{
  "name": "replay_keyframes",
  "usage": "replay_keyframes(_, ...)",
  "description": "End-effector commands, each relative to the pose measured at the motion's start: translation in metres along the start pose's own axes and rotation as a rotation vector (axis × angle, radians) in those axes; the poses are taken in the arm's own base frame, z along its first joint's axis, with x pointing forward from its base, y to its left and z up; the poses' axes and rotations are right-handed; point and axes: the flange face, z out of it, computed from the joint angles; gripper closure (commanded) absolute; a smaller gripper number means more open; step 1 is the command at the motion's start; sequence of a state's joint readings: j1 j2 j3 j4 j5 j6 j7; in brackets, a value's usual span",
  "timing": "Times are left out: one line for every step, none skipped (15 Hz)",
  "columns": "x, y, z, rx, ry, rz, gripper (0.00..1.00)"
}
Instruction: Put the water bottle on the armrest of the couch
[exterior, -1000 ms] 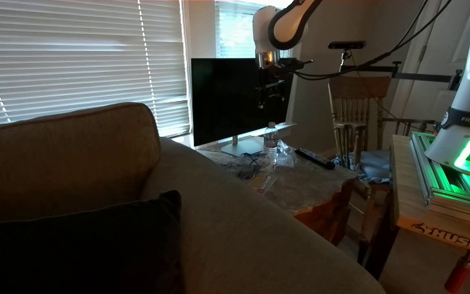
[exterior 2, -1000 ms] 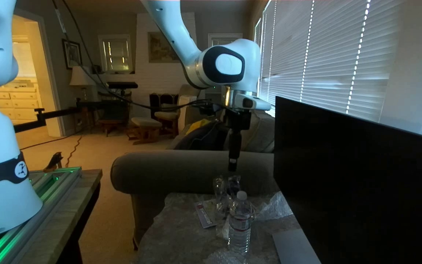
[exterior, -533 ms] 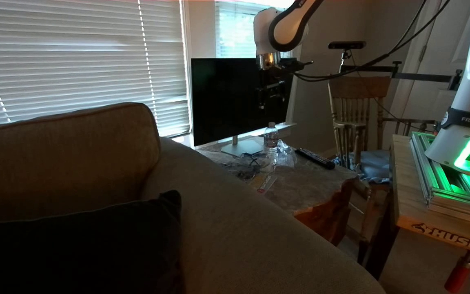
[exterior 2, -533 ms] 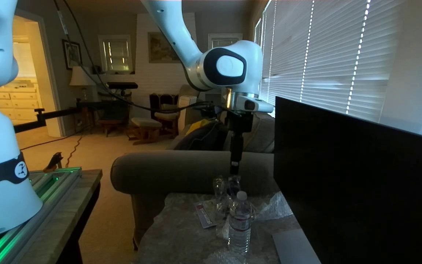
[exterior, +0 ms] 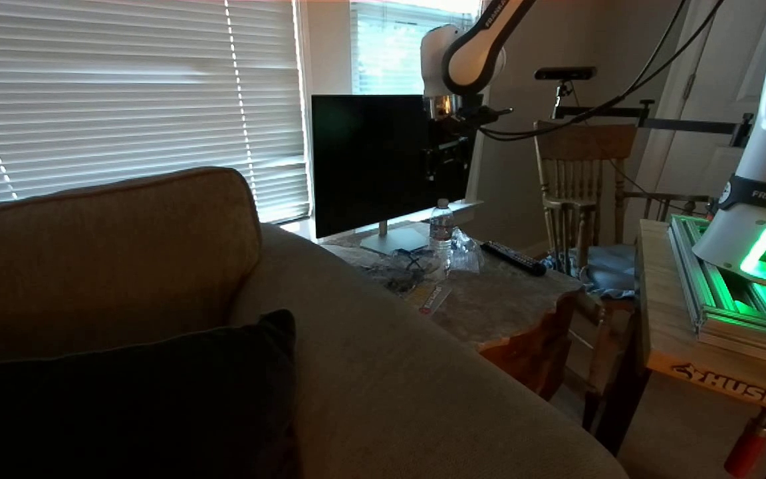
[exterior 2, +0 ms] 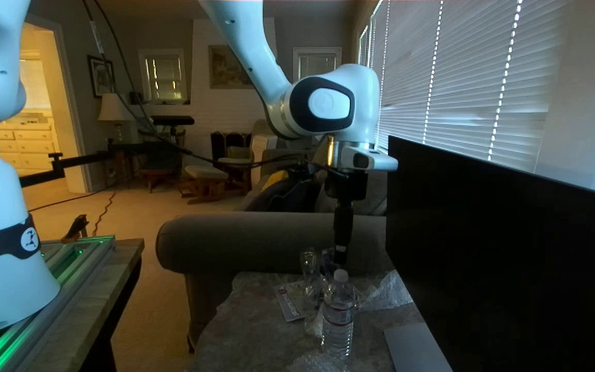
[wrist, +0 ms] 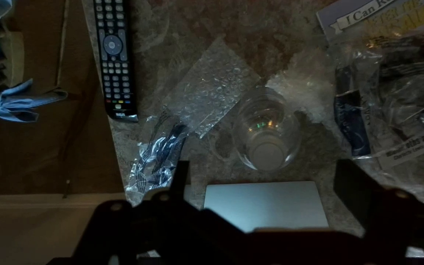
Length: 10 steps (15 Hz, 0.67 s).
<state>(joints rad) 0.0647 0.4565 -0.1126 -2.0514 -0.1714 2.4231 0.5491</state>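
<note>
One black remote (wrist: 114,66) hugs the left edge of the worktop (wrist: 278,36) in the wrist view, and further down that same edge sits a crinkly clear packet (wrist: 156,162). First snag right there: a dark finger (wrist: 179,178) overlaps the packet in that view, so dropping straight down might catch the plastic. Next over, a sheet of bubble wrap (wrist: 215,84) lies just beside the water bottle (wrist: 266,129), which stands upright on the worktop, well in from that left edge, and nothing's holding it. The gripper (wrist: 261,176) hangs above, empty, jaws spread well wider than the bottle. Looks like the approach stage tbh, but the cap isn't quite on the line between the fingertips, so lowering from this spot could clip it or miss and tip it. The flat monitor base (wrist: 265,206) is near the bottle too, and a sloppy descent might jam a finger on it. Over toward the edge opposite the remote there's a kids' book (wrist: 388,22) half under clear packaging (wrist: 403,88). Past that edge runs the couch armrest (exterior: 383,346), seen in an exterior view, and that's arguably the worst bit: rounded top, probably soft, so a bottle let go off the crown would likely topple and roll.
</note>
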Motion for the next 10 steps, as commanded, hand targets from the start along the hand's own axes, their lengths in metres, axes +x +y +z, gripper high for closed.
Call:
replay_keyframes(0.007,0.008,0.016,0.020,0.012,-0.007,0.00)
replay_keyframes(0.007,0.010,0.019,0.022,0.011,-0.009,0.00)
replay_keyframes(0.007,0.011,0.022,0.025,0.014,-0.013,0.00)
replay_keyframes(0.006,0.012,0.024,0.030,0.014,-0.019,0.00)
replay_keyframes(0.005,0.011,0.025,0.039,0.011,-0.025,0.00)
replay_keyframes(0.004,0.011,0.026,0.039,0.005,-0.030,0.00)
replay_keyframes(0.003,0.011,0.027,0.041,0.003,-0.038,0.00)
replay_keyframes(0.002,0.010,0.027,0.044,-0.001,-0.042,0.00)
replay_keyframes(0.001,0.010,0.028,0.047,-0.002,-0.047,0.00)
replay_keyframes(0.000,0.009,0.028,0.048,-0.003,-0.053,0.00)
